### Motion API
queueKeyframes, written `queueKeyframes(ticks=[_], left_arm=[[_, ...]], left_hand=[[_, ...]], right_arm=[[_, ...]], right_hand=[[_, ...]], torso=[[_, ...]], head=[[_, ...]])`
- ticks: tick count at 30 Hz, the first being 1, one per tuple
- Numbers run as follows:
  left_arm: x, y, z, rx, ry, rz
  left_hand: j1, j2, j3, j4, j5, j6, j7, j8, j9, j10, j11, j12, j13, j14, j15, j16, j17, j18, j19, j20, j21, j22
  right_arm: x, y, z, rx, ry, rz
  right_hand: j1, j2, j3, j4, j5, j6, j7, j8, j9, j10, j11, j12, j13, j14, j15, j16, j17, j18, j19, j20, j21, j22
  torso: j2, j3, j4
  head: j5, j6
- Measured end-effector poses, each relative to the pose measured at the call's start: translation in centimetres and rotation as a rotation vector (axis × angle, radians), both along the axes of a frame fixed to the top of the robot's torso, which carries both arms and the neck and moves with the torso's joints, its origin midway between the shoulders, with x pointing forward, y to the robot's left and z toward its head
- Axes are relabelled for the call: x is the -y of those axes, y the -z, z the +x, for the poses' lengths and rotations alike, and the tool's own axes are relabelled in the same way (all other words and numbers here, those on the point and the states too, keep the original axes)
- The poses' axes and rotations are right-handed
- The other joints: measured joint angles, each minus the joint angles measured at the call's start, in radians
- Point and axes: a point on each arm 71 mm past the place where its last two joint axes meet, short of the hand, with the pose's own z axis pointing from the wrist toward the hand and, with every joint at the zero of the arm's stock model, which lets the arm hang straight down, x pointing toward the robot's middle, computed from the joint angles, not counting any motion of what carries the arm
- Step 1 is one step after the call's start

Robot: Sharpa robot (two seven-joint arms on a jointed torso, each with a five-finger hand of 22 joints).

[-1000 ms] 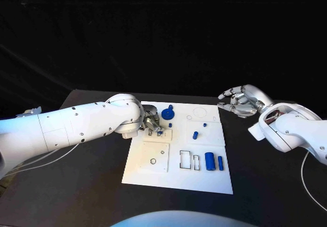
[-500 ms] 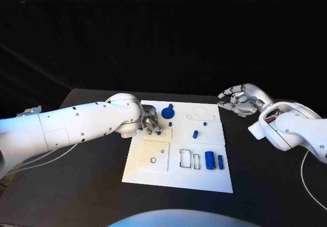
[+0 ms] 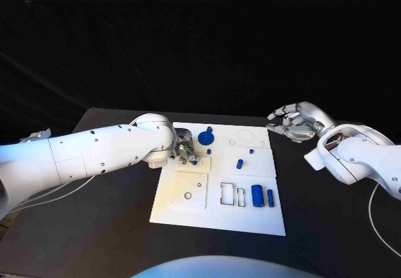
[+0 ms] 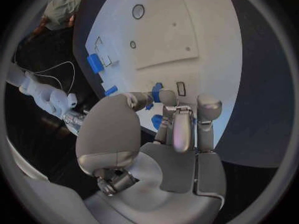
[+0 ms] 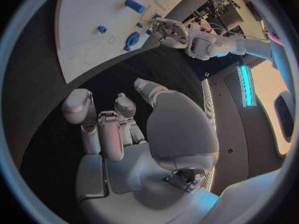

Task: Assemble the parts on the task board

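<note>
Stayed as before: left robot hand (image 3: 185, 152) low over the task board (image 3: 219, 220) near its far left corner, fingers pinching a small blue part (image 4: 157, 93) against the plate. Right robot hand (image 3: 292, 123) hung beyond the board's far right corner, fingers loosely curled, holding nothing. Two blue cylinders (image 3: 262, 197) unmoved near the board's right edge.

Shiny hands, a smooth white board and a dull black table.

The task board (image 3: 219, 217) looks like smooth, matt white plastic. The small blue parts (image 3: 257, 197) look like smooth plastic too. The left hand (image 4: 167, 134) and the right hand (image 5: 127, 134) look like silvery metal with a soft shine. The white arms (image 3: 92, 153) look like glossy plastic. The black table (image 3: 100, 231) looks dull and flat.
</note>
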Motion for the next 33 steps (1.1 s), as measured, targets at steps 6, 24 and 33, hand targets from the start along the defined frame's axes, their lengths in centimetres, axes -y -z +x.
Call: queueKeyframes(ticks=[6,24,33], left_arm=[[0.04,0.04,0.0,0.004,0.003,0.005],[0.19,0.11,-0.38,-0.006,0.023,0.014],[0.2,0.13,-0.43,-0.009,0.026,0.016]], left_hand=[[-0.004,-0.004,0.0,0.0,0.0,0.0,0.0,0.0,0.021,0.0,0.0,0.004,0.003,0.0,0.0,0.0,0.0,0.0,0.0,0.0,0.0,0.001],[-0.025,-0.007,0.006,-0.006,0.0,0.005,-0.004,0.017,0.066,0.015,-0.007,0.021,0.009,0.0,-0.007,0.0,0.0,-0.013,0.014,-0.007,0.011,0.022],[-0.034,-0.005,0.007,-0.007,0.0,0.015,-0.007,0.023,0.074,0.022,-0.008,0.026,0.007,0.0,-0.007,0.0,0.0,-0.016,0.014,-0.007,0.015,0.028]], right_arm=[[0.02,0.01,0.01,0.0,0.001,0.0],[0.09,0.14,-0.01,-0.002,0.003,0.0],[0.1,0.17,-0.02,-0.003,0.003,0.0]], right_hand=[[0.0,0.0,0.0,0.0,0.0,0.0,0.0,0.0,0.0,0.0,0.0,0.0,0.0,0.0,0.0,0.0,0.0,0.0,0.0,0.0,0.0,0.0],[0.0,0.0,0.0,0.0,0.0,0.0,0.0,0.0,0.0,0.0,0.0,0.0,0.0,0.0,0.0,0.0,0.0,0.0,0.0,0.0,0.0,0.0],[0.0,0.0,0.001,0.006,0.0,0.0,0.0,0.0,-0.001,0.0,0.0,0.0,0.0,0.0,0.0,0.0,0.0,0.0,0.0,0.0,0.0,0.0]], torso=[[0.0,0.0002,-0.0006],[0.0,0.0005,0.0003],[-0.001,0.0002,0.0004]], head=[[0.001,-0.002],[0.0,-0.007],[-0.001,-0.007]])
